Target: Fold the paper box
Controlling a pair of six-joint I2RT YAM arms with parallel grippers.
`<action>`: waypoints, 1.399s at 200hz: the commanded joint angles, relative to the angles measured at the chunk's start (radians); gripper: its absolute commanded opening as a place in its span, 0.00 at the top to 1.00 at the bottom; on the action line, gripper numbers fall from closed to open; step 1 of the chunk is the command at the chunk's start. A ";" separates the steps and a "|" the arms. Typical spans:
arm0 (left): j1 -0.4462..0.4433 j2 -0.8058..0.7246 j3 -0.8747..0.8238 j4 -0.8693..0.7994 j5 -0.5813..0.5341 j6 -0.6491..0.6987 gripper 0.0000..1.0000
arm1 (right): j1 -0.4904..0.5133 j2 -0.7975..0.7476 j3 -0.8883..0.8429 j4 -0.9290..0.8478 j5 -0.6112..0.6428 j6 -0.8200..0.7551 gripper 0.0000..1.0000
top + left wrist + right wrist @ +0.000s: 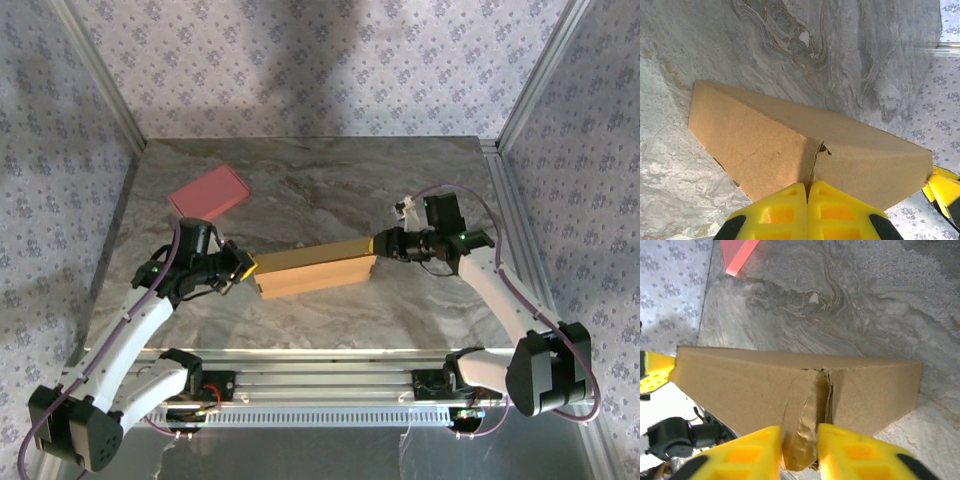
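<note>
Top external: the paper box (315, 268) spans betw. the two grippers. Its long axis runs left-right, w/ the right end a bit farther from the bases. Left gripper (243, 265) is at the left end, fingers pressed together, tips touching the end seam. Right gripper (380, 243) is at the right end, fingers parted around a crumpled end flap (802, 440).

Left arm (135, 320) was bent in from the near-left corner of the bench (300, 170), wrist low. Left pincer (807, 187) pointed right, fingers pressed together, tips against the paper box (315, 268) end. Right arm (500, 290) stood along the right edge, elbow bent. Right pincer (800, 432) pointed left, fingers partly open around a crumpled end flap.
</note>
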 commanded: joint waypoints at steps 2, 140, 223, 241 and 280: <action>-0.002 0.016 -0.048 -0.150 -0.055 0.026 1.00 | -0.003 0.003 -0.005 -0.167 0.139 -0.037 0.63; -0.013 0.026 -0.025 -0.162 -0.065 0.043 1.00 | -0.081 0.050 0.196 -0.157 -0.110 0.188 0.87; -0.022 0.032 -0.016 -0.154 -0.072 0.037 1.00 | 0.032 0.115 0.217 -0.186 -0.090 0.233 1.00; -0.024 0.032 -0.016 -0.153 -0.072 0.034 1.00 | 0.034 0.123 0.187 -0.200 -0.064 0.222 1.00; -0.029 0.034 -0.015 -0.151 -0.075 0.033 1.00 | -0.001 0.153 0.134 -0.238 -0.039 0.157 1.00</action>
